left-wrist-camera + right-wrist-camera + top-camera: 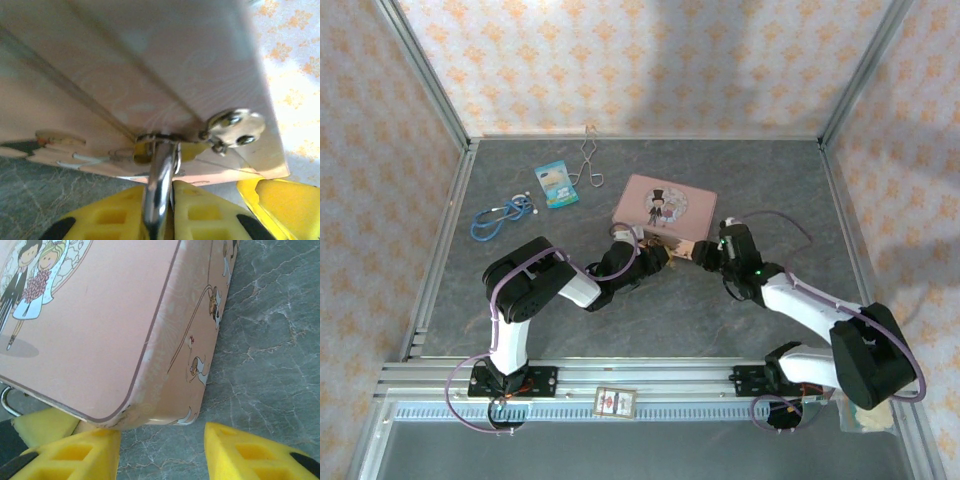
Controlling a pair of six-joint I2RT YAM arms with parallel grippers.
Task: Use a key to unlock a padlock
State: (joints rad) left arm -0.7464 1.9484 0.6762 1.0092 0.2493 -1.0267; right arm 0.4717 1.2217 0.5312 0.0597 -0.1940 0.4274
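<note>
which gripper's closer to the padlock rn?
Left. The left gripper is right up against the padlock on the pink tin. The right gripper stands open off to one side, at the tin's corner.

Padlock (159, 162) blurred, its lower part cut off.

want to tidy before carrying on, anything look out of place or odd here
A small flat box lies on the metal rail at the near edge, off the table. The pink tin sits skewed to the table's edges. Nothing looks spilled or broken.
</note>
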